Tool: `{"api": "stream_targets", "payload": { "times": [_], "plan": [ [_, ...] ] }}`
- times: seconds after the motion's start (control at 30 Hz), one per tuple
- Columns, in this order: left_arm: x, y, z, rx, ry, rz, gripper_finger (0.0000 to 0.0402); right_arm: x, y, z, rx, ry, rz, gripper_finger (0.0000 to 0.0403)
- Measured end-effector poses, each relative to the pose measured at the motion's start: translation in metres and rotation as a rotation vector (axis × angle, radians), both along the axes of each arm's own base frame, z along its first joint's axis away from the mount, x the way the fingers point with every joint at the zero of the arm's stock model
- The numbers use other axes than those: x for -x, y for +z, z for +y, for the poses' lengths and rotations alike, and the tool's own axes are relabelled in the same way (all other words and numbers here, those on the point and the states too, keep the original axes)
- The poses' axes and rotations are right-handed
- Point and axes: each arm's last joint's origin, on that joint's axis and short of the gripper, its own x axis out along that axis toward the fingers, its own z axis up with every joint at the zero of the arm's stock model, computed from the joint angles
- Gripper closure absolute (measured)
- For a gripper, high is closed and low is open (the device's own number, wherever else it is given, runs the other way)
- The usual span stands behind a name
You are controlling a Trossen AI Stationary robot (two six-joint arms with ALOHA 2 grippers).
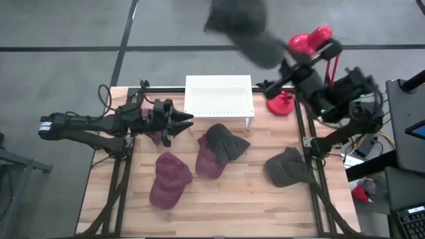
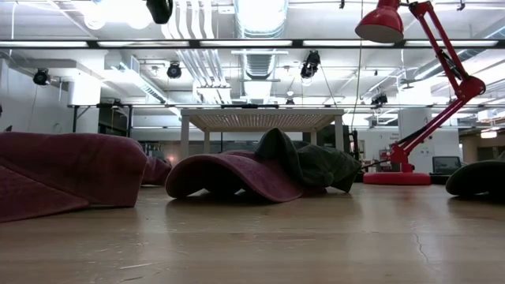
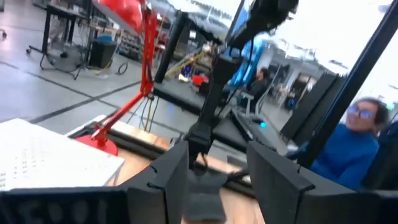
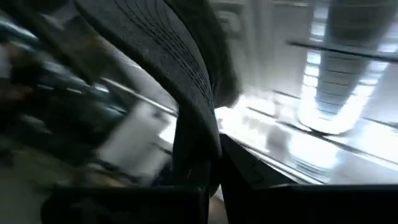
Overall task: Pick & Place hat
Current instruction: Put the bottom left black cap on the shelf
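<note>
My right gripper (image 1: pixel 271 58) is raised high over the table's far right corner, shut on a dark grey hat (image 1: pixel 240 28) that shows blurred near the overhead camera. A maroon hat with a dark hat on it (image 1: pixel 219 149) lies mid-table, another maroon hat (image 1: pixel 169 179) lies nearer the front, and a dark olive hat (image 1: pixel 289 166) lies at the right edge. My left gripper (image 1: pixel 178 123) stands open and roughly level at the far left, above a maroon hat (image 1: pixel 156 136), with nothing between its fingers (image 3: pixel 168 180). My right gripper pinches the dark grey hat's stitched brim (image 4: pixel 194 124) between its two fingers, which slant upward. The brim stands up beyond the fingertips. The hat is lifted clear, high above the table.
A white perforated rack (image 1: pixel 219 96) stands at the table's far middle. A red desk lamp (image 1: pixel 309 43) rises from its base (image 1: pixel 282 103) at the far right, close to my right arm. A person in blue (image 3: pixel 348 143) sits beyond the table.
</note>
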Motion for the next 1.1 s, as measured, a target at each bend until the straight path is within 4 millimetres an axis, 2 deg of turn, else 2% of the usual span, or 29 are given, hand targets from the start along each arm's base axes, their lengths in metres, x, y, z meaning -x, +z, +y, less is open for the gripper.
{"api": "stream_targets", "payload": {
  "times": [0.13,0.27,0.33,0.43,0.53,0.67,0.77,0.9,1.1],
  "plan": [
    [-0.001,0.012,0.000,-0.012,0.019,-0.110,0.0239,-0.003,-0.006,-0.013,-0.027,0.016,0.008,0.0391],
    [0.005,0.037,0.005,0.000,0.175,-0.312,0.0239,0.020,0.005,-0.019,0.017,0.018,-0.030,0.0391],
    [0.011,0.051,0.007,0.014,0.275,-0.417,0.0239,0.024,0.004,-0.019,0.026,0.032,0.001,0.0391],
    [0.020,0.069,0.010,-0.023,0.387,-0.524,0.0239,0.025,0.000,-0.019,0.013,0.079,0.043,0.0391],
    [0.023,0.089,0.010,-0.115,0.458,-0.557,0.0239,0.019,-0.008,-0.018,-0.015,0.132,0.102,0.0391],
    [0.013,0.113,0.010,-0.312,0.545,-0.478,0.0239,0.026,-0.008,-0.016,-0.054,0.212,0.116,0.0391],
    [-0.001,0.128,0.012,-0.448,0.622,-0.300,0.0239,0.021,-0.015,-0.016,-0.072,0.226,0.165,0.0391],
    [-0.014,0.150,0.018,-0.415,0.812,-0.071,0.0239,0.008,-0.029,-0.014,-0.121,0.316,0.228,0.0391],
    [-0.035,0.177,0.021,-0.495,0.937,0.087,0.0239,0.005,-0.038,-0.013,-0.147,0.332,0.258,0.0390]
  ]
}}
